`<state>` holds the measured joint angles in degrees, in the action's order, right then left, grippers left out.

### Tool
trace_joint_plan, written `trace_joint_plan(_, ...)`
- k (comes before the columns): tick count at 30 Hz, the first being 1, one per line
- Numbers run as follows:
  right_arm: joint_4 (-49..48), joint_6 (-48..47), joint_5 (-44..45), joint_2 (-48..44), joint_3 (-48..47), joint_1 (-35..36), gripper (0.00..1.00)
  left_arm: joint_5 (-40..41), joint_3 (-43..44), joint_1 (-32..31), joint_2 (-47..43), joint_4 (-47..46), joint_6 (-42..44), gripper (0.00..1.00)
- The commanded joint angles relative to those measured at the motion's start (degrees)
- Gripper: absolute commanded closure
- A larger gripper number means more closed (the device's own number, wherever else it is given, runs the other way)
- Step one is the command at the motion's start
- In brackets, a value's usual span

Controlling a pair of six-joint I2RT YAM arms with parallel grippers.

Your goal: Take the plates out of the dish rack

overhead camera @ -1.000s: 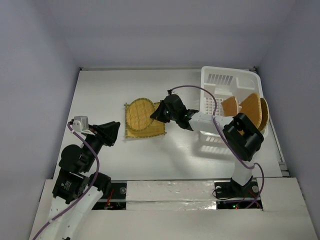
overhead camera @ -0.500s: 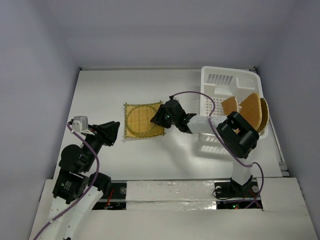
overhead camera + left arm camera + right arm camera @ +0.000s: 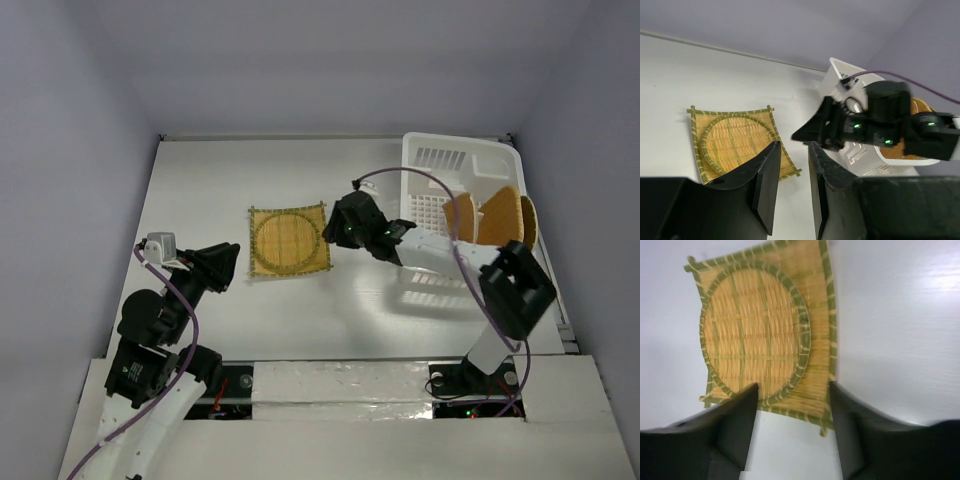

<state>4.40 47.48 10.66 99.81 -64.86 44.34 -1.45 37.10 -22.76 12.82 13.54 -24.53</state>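
Right tool (image 3: 337, 232) drawn back, jaws apart; plate (image 3: 289, 240) flat just beside

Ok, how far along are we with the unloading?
Done: a round plate lies on a square plate on the table. In hand: nothing. The right gripper is open and empty by that stack's edge, and the left gripper is open and empty, off to the side. Left: at least three plates stand in the rack.
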Motion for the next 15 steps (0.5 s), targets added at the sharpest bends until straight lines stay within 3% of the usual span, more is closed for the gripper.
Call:
trace_joint_plan(1,9.3,-6.7,10.0,-12.0,-1.9,0.3,0.63,-0.6,0.5,0.2,-0.7,-2.3,-0.1,0.75)
trace_joint_plan(2,11.8,-8.5,13.0,-14.5,-1.9,0.3,0.8,-0.6,0.5,0.2,-0.7,-2.3,-0.1,0.76)
trace_joint_plan(4,20.2,-10.1,22.4,-21.8,-2.1,0.3,1.0,-0.6,0.5,0.2,-0.8,-2.3,0.0,0.83)
trace_joint_plan(7,31.7,-11.4,31.6,-30.1,-2.6,-2.9,1.0,-0.2,0.6,0.2,-1.2,-2.3,-0.1,0.95)
trace_joint_plan(11,40.9,-13.9,35.8,-36.6,-3.4,-11.2,1.0,-0.2,0.6,0.2,-1.3,-2.4,-0.1,0.97)
trace_joint_plan(15,45.1,-17.8,36.4,-37.4,-4.8,-18.3,0.56,-0.7,0.6,0.2,-1.2,-2.3,0.0,0.89)
